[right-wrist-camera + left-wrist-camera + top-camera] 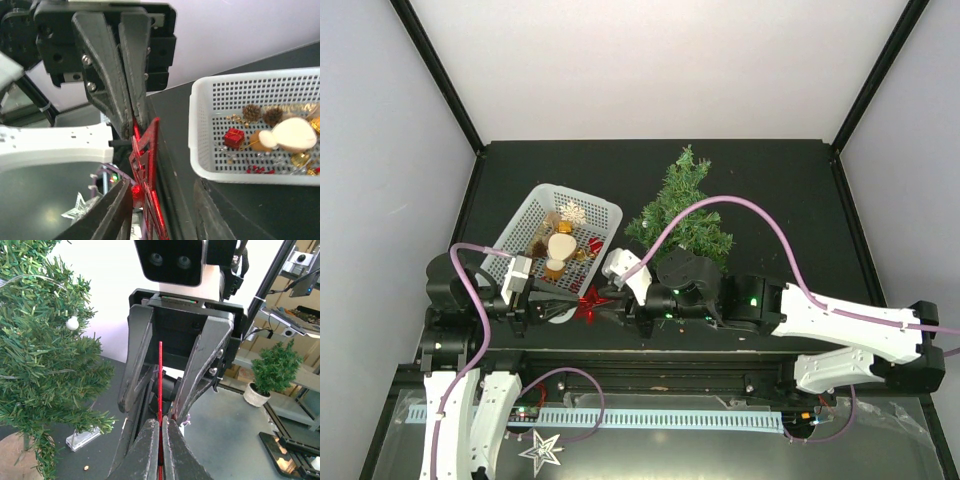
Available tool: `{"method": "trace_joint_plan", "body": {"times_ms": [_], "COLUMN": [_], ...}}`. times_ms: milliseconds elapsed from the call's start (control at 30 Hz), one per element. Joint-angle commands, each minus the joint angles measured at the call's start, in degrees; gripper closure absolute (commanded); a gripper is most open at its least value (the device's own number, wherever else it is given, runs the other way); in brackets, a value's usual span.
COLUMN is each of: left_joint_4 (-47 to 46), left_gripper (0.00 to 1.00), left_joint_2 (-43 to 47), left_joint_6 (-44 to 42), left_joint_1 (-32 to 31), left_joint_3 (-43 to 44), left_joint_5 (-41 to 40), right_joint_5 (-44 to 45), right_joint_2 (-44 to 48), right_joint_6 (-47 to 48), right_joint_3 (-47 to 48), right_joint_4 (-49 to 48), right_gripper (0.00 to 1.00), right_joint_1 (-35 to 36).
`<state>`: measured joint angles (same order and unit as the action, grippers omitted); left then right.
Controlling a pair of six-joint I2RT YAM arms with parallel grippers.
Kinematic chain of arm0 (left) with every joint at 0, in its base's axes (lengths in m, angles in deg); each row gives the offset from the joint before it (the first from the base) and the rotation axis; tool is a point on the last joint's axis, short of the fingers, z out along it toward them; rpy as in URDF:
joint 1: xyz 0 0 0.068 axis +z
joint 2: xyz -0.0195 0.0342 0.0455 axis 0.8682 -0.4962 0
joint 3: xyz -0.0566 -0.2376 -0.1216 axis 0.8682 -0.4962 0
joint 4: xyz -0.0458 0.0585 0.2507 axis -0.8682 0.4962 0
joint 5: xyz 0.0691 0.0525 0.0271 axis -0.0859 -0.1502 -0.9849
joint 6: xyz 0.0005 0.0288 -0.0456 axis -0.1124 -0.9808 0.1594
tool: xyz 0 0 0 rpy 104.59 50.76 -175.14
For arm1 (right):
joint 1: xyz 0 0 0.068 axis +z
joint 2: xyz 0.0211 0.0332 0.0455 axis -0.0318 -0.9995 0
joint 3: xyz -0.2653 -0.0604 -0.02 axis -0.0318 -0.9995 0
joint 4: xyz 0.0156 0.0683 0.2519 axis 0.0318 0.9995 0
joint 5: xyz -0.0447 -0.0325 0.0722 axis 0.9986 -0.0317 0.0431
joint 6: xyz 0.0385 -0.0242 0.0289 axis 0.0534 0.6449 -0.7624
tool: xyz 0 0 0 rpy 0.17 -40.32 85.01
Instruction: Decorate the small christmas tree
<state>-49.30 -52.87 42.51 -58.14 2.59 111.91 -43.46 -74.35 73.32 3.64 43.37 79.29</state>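
The small christmas tree (684,212) stands in the middle of the black table, and its green branches fill the left of the left wrist view (45,365). My left gripper (563,303) is shut on a flat red glitter star (590,303), seen edge-on between its fingertips (160,390). My right gripper (612,306) faces it, open, with a finger on each side of the star (146,165). In the right wrist view the star lies close to my left-hand finger (110,215). The left gripper (131,107) pinches its top point.
A white basket (530,215) left of the tree holds a small red gift box (233,138), pine cones, gold pieces and a cream ornament (295,134). A silver star (542,452) lies below the table edge. A clear tag (82,439) lies by the tree's foot.
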Motion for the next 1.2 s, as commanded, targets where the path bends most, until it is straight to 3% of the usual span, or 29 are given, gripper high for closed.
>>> {"method": "trace_joint_plan", "body": {"times_ms": [0, 67, 100, 300, 500, 667, 967, 1167], "left_joint_4": [-1.3, -1.4, -1.5, -4.0, -11.6, -15.4, -21.0, -24.2], "left_gripper": [0.98, 0.99, 0.99, 0.97, 0.44, 0.17, 0.04, 0.01], "left_joint_2": [0.2, 0.2, 0.1, 0.2, -1.1, -2.2, 0.4, 7.2], "left_joint_6": [0.9, 0.9, 0.9, 2.4, 7.9, 11.8, 16.4, 17.5], "left_joint_1": [-0.3, -0.3, -0.3, -0.2, 0.5, 5.6, 13.0, 17.8], "left_joint_3": [0.5, 0.4, 0.3, -1.0, -2.9, -4.5, -8.8, -13.2], "left_joint_5": [11.9, 12.0, 12.0, 11.9, 9.9, 7.6, 3.3, 3.4], "right_joint_5": [-1.9, -1.6, -1.2, -0.6, 2.3, 9.1, 29.2, 44.9], "right_joint_2": [0.0, -0.1, 0.0, 1.4, 2.5, 3.5, 3.4, 4.6], "right_joint_6": [0.5, 0.6, 0.6, 0.4, 0.2, 0.9, 3.0, 7.3], "right_joint_3": [1.3, 1.4, 1.4, 0.6, 2.8, 9.6, 27.4, 33.4], "right_joint_4": [-0.1, -0.1, -0.1, -1.3, 0.9, 8.5, 21.7, 21.0], "right_gripper": [0.73, 0.93, 0.98, 0.99, 0.99, 0.99, 0.99, 0.99], "right_joint_1": [0.0, 0.0, 0.0, 0.0, -0.5, -1.1, -1.4, -1.6]}}
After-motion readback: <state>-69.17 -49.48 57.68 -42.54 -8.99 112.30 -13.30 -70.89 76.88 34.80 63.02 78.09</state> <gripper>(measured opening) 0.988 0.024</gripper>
